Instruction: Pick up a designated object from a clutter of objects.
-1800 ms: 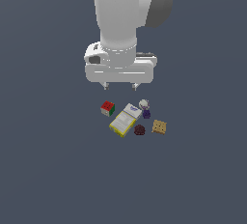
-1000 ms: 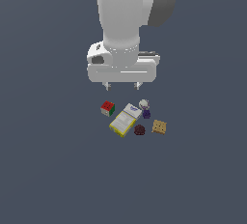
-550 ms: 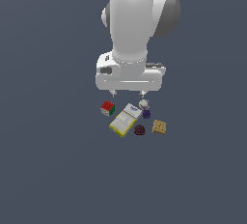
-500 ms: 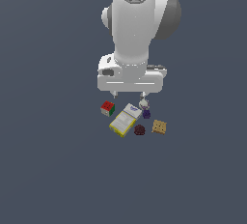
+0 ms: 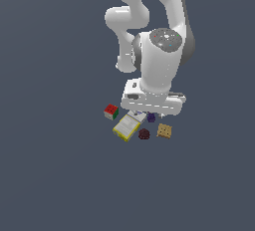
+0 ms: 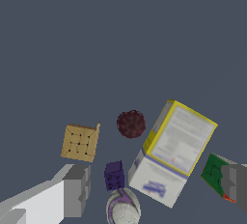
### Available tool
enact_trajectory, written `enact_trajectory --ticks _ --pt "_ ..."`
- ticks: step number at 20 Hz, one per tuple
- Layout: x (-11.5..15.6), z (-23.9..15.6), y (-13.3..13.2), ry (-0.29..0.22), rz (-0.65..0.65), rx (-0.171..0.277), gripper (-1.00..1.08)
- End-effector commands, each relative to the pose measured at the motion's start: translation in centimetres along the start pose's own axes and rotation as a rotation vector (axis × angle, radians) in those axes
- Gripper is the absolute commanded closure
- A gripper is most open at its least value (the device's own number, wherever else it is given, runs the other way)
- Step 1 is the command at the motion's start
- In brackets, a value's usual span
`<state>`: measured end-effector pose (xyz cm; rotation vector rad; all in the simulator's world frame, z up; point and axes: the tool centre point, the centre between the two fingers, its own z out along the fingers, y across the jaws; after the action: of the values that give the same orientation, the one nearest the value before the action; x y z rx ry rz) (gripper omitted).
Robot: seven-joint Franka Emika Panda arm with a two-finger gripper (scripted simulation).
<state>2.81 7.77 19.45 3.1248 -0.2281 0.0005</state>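
The flat block [image 6: 79,143] was tan with rows of dark dots. The round lump [image 6: 130,123] was dark red. The box [image 6: 172,153] was white with yellow edges. The small bit [image 6: 114,175] was purple. The cube [image 5: 111,111] showed red, green and white. The surface [image 5: 50,175] was dark grey-blue.

You'll find the arm has swung down and toward the exterior view's right since the earlier pictures. Its gripper [image 5: 152,109] now hangs low just above the yellow-white flat box [image 5: 127,126], hiding the white ball [image 6: 123,210] in the exterior view. Earlier it hovered well above that box, with the ball in plain sight.
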Motion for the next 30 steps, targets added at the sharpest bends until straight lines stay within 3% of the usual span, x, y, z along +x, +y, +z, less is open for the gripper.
enact_trajectory --ticks 1,8,15,30 --pt "-0.1 2.2 -1.8 0.001 0.029 -0.001 -0.92" --pt "-1.3 8.1 -6.4 0.002 0.103 0.001 -0.92" --pt "-2.5 11.8 -9.2 0.0 0.151 0.006 -0.92" --pt "-3.2 14.4 -10.2 -0.002 0.168 0.008 -0.92"
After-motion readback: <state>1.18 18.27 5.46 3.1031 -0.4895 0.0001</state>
